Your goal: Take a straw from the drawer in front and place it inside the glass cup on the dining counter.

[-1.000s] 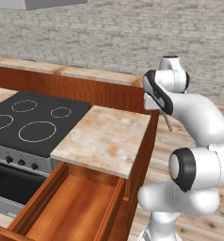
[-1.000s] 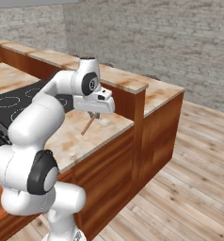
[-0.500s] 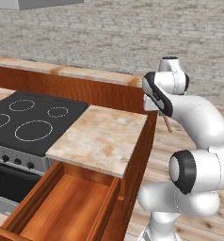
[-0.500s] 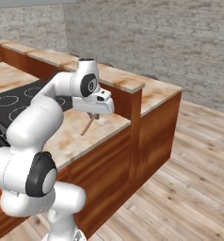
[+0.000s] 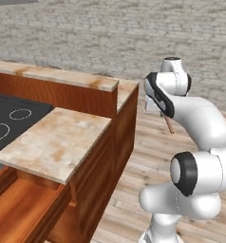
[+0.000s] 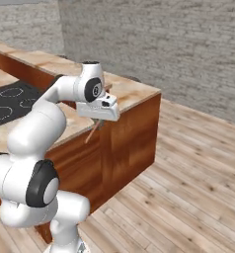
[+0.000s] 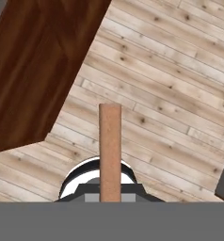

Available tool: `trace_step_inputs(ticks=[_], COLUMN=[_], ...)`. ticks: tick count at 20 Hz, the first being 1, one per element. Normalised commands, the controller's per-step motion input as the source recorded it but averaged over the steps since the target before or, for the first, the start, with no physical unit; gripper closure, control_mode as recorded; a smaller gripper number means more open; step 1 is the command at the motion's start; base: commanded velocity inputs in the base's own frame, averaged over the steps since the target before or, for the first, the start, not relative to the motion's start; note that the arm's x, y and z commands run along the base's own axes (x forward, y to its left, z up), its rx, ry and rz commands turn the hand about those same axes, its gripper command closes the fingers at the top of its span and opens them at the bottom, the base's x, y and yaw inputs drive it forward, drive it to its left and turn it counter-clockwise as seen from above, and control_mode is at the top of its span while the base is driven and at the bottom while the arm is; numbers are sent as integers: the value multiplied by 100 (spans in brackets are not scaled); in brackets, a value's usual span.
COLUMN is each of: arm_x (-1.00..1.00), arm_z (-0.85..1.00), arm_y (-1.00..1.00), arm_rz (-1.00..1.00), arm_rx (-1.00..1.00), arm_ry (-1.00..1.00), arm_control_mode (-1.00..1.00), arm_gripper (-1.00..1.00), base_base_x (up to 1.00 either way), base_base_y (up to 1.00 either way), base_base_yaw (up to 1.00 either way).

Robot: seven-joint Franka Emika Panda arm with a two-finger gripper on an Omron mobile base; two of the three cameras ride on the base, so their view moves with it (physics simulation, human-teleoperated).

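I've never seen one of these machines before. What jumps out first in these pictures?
The big white robot arm with dark joints stands out first, rising beside the kitchen units over pale plank flooring. Its gripper pinches a thin reddish-brown straw that hangs slanting below it. To the arm's left, a reddish-brown wooden drawer stands pulled open under a small beige marbled top.

straw [image 7: 109, 150]: one
drawer [image 5: 24, 223]: one, open
counter [image 5: 53, 76]: one long, one small [image 5: 55, 140]
cooktop rings [image 5: 21, 114]: three seen
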Motion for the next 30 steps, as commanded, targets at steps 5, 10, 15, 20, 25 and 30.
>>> trace_step_inputs(ticks=[5,10,15,20,25,30], arm_x=[0,0,0,0,0,0], arm_z=[0,0,0,0,0,0], arm_y=[0,0,0,0,0,0], arm_rz=[0,0,0,0,0,0], arm_rx=[0,0,0,0,0,0], arm_ry=[0,0,0,0,0,0], arm_control_mode=[100,100,100,100,100,100], arm_gripper=[100,100,100,100,100,100], base_base_x=[12,25,50,36,68,79], base_base_y=[-100,-100,-100,-100,-100,-82], base_base_yaw=[0,0,0,0,2,6])
